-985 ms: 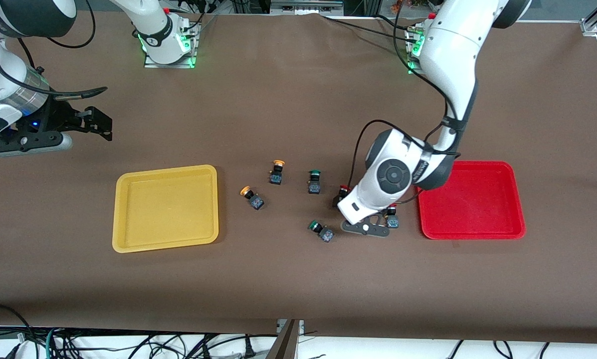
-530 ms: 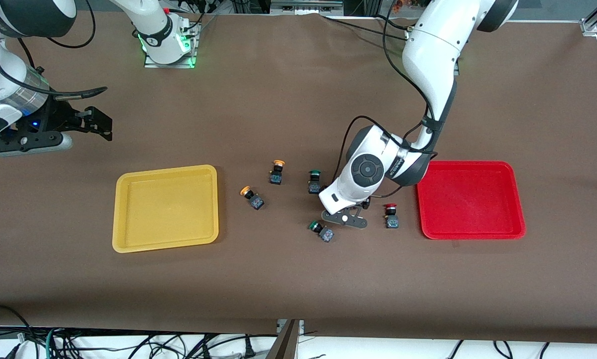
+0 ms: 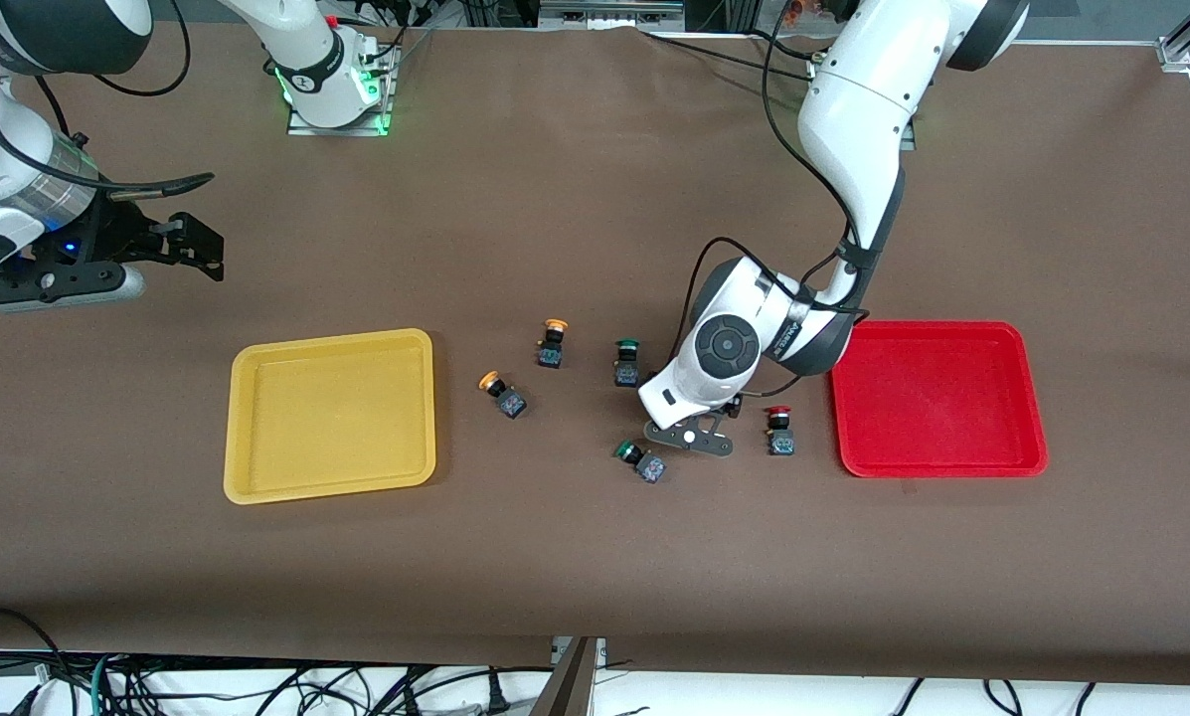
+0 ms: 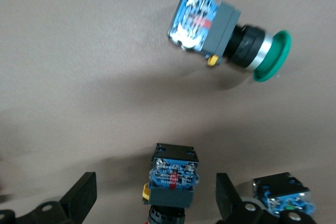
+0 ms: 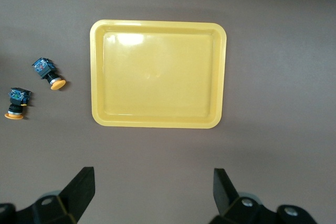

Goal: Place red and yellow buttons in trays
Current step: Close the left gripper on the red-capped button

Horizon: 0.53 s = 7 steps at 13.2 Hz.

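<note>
My left gripper (image 3: 699, 418) is low over the middle of the table and open. In the left wrist view its fingers (image 4: 81, 195) stand apart on either side of one red button (image 4: 173, 182), without touching it; the wrist hides this button in the front view. The other red button (image 3: 778, 430) lies on its side beside the red tray (image 3: 1027, 398). Two yellow buttons (image 3: 553, 343) (image 3: 503, 394) lie between the green buttons and the yellow tray (image 3: 247, 477); they also show in the right wrist view (image 5: 48, 73) (image 5: 16, 102). My right gripper (image 3: 187, 244) waits, open and empty, above the table at the right arm's end.
Two green buttons (image 3: 626, 361) (image 3: 640, 460) lie close to the left gripper; both show in the left wrist view (image 4: 231, 35) (image 4: 283, 195), one right beside a finger. Both trays hold nothing. The yellow tray (image 5: 100, 77) shows whole in the right wrist view.
My left gripper has moved away from the red tray, off the red button beside it, and now stands over the other red button. The right arm has not moved.
</note>
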Motion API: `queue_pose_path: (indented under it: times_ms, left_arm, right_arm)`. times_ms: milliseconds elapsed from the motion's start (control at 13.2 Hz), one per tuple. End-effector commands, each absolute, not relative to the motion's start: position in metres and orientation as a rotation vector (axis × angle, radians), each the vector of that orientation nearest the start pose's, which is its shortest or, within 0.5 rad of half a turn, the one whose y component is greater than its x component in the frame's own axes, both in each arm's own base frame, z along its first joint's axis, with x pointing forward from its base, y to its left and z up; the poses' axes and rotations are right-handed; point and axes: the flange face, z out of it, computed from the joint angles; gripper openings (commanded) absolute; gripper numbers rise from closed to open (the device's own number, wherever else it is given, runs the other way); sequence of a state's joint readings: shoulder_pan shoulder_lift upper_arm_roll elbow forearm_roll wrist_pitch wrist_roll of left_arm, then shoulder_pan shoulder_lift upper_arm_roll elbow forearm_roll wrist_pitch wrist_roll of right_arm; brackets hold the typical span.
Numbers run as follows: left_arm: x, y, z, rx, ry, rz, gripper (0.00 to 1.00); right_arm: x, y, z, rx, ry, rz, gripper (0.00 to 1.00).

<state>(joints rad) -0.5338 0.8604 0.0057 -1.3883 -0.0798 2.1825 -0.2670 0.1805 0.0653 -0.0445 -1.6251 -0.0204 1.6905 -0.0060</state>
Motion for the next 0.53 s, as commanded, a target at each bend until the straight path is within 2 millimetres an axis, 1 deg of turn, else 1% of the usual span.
queue_pose_path:
  times_ms: [0,76,152,303,379,455]
  left_arm:
    - [0.62,-0.37,0.179,-3.124,0.354,0.145,1.0]
    - [0.619,-0.373,0.179,-3.124,0.357,0.145,1.0]
    - [0.616,-0.377,0.177,-3.123,0.352,0.148,0.88]
    - [0.614,-0.381,0.177,-3.125,0.323,0.145,0.53]
    - [0.614,-0.381,0.177,-3.125,0.323,0.145,0.4]
    - [0.615,-0.379,0.179,-3.125,0.319,0.145,0.21]
  right_arm:
    - [0.576,0.079,0.579,-3.156,-0.224,-0.005,1.0]
    - [0.576,0.079,0.579,-3.156,-0.224,-0.005,1.0]
    - [0.576,0.079,0.579,-3.156,-0.224,-0.005,1.0]
    - [0.576,0.079,0.579,-3.156,-0.224,-0.005,1.0]
    - [0.576,0.079,0.579,-3.156,-0.224,-0.007,1.0]
    - [0.576,0.079,0.579,-3.156,-0.224,-0.007,1.0]
